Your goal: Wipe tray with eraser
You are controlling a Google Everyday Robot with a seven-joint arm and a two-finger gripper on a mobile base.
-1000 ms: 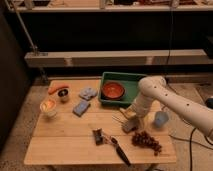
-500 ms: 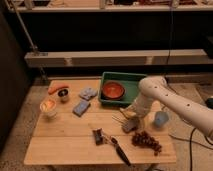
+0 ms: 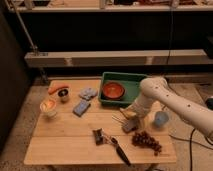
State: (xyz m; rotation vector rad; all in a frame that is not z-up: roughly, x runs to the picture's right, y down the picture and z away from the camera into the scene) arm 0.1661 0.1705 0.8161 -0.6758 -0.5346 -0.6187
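Camera view looks across a wooden surface (image 3: 65, 142) from its near edge. Closest to that edge, a little right of the middle, lies a black-handled tool (image 3: 120, 151), with a small dark object (image 3: 98, 136) at its far end. Just right of these, toward the near right corner, is a bunch of dark grapes (image 3: 146, 141).

Just beyond the grapes, the hand (image 3: 131, 120) is a little above the surface, at the end of a white arm (image 3: 160, 92) that comes in over the right edge. A dark block (image 3: 130, 126), possibly the eraser, sits directly under the hand. I cannot tell whether the hand is spread or pinching it. A pale blue cup (image 3: 161, 119) stands beside the arm, by the right edge.

Near the left edge stands a pale cup (image 3: 48, 106) with orange-and-white contents, and a blue block (image 3: 81, 107) lies nearer the middle. Farther back are a small dark cup (image 3: 63, 95) and a grey-blue cloth (image 3: 88, 93). An orange carrot (image 3: 56, 87) lies by the far left corner.

The green tray (image 3: 134, 85) sits at the far edge, right of the middle, holding a red-orange bowl (image 3: 113, 90). The hand is outside the tray, just in front of its near rim.
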